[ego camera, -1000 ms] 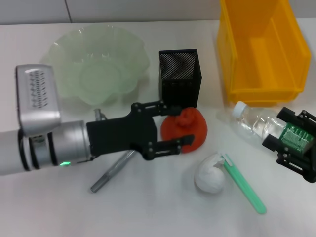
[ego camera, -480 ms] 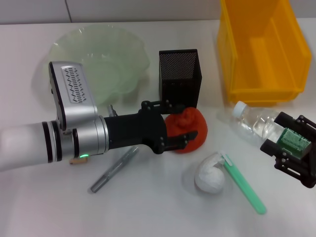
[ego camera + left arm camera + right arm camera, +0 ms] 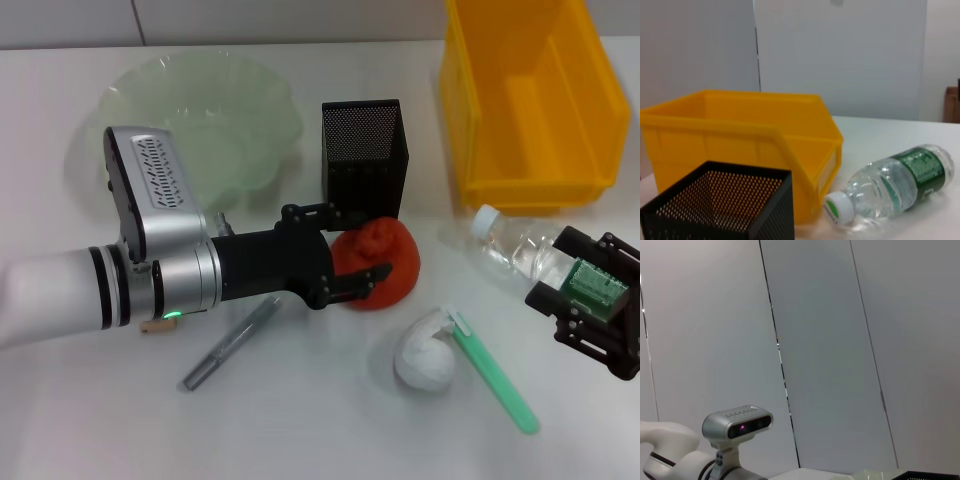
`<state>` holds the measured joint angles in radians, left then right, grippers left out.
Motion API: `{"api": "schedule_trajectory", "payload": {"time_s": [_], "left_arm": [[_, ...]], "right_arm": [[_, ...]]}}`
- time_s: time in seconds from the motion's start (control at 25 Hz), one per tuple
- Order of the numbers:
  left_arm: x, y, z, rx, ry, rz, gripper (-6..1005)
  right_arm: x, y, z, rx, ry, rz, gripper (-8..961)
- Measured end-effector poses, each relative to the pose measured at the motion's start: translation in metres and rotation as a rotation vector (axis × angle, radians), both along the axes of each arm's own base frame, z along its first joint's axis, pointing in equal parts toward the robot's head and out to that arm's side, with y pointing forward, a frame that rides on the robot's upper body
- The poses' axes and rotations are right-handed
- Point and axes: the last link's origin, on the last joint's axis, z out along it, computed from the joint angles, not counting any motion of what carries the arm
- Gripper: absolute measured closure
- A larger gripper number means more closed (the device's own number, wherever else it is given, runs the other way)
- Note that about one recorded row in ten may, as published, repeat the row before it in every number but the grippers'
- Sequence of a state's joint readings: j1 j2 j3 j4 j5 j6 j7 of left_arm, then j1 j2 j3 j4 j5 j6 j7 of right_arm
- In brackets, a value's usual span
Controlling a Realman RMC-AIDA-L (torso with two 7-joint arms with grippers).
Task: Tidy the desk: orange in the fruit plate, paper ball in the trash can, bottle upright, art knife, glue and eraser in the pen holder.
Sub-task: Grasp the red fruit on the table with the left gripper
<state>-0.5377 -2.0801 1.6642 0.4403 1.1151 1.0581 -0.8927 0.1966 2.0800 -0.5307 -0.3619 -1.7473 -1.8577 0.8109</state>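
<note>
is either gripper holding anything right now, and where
Left gripper straddles the orange; grip cannot be confirmed. Right gripper over the bottle; unclear.

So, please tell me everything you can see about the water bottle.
The bottle is clear plastic with a white cap and a green label, seemingly empty. It lies on its side on the white desk, in front of the yellow trash can, cap toward the pen holder. The right pincer is at its base end; contact is unclear.

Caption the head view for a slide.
Left gripper jaws straddle the orange; bottle lies toppled.
</note>
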Motion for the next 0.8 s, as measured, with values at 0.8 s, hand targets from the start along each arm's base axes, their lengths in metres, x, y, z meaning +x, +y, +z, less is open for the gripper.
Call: {"api": "schedule_trajectory", "payload": {"time_s": [0.8], "left_arm": [[0.0012, 0.0055, -0.0030, 0.037, -0.004, 0.050, 644]], "right_arm": [[0.0008, 0.0014, 0.0006, 0.003, -0.005, -0.004, 228]]}}
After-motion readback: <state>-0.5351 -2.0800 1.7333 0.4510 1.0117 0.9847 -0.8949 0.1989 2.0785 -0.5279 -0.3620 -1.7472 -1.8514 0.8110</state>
